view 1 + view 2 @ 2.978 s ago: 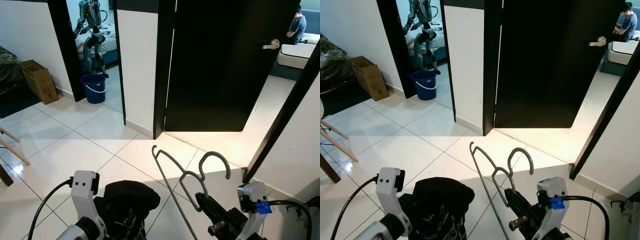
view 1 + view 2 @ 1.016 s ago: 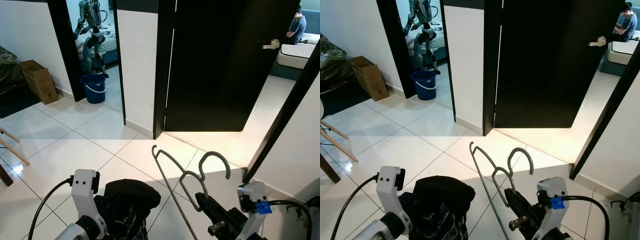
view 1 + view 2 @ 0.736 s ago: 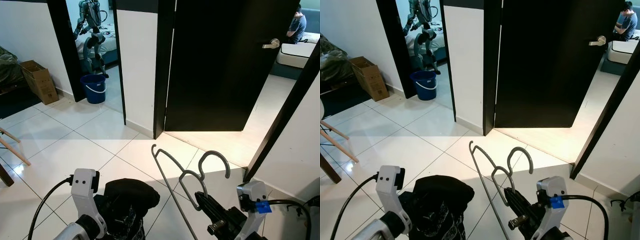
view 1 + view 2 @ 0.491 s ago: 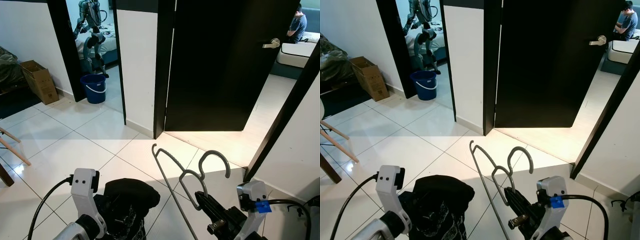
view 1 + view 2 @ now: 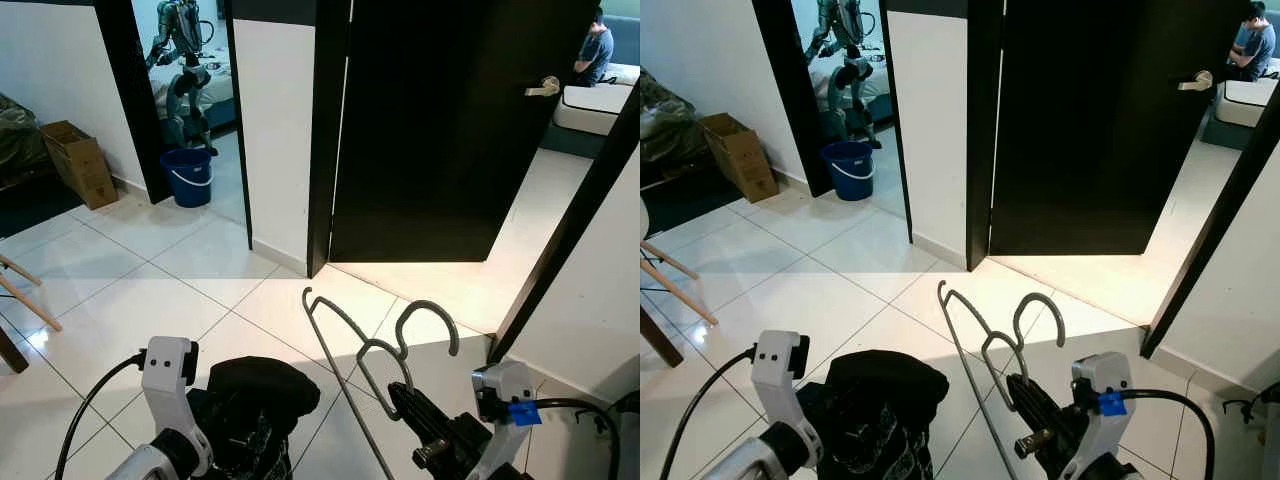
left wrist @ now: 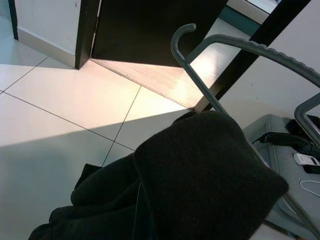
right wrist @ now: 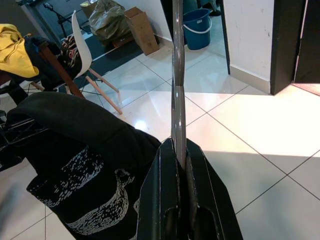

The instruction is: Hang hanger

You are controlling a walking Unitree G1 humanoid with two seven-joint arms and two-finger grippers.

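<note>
A grey wire hanger (image 5: 427, 304) stands upright low in front of me, its hook toward the dark door. My right gripper (image 5: 400, 398) is shut on the wire just below its hook; the right wrist view has the wire (image 7: 178, 75) pinched between the two black fingers (image 7: 160, 190). A black garment with a white print (image 5: 255, 390) is bunched over the end of my left arm (image 5: 167, 372), just left of the hanger. In the left wrist view the garment (image 6: 200, 170) covers the gripper, and the hanger's shoulder (image 6: 250, 46) passes above the cloth.
A black door (image 5: 440, 130) stands open ahead, with a person (image 5: 597, 50) seated by a bed beyond it. Left of the white wall section, a second doorway has a blue bucket (image 5: 188, 177) and another robot (image 5: 180, 60). A cardboard box (image 5: 75, 160) and chair legs (image 5: 25, 290) are at far left.
The picture has hardly changed, so the camera held still. The hanger stays in my right gripper and the garment stays on my left arm.
</note>
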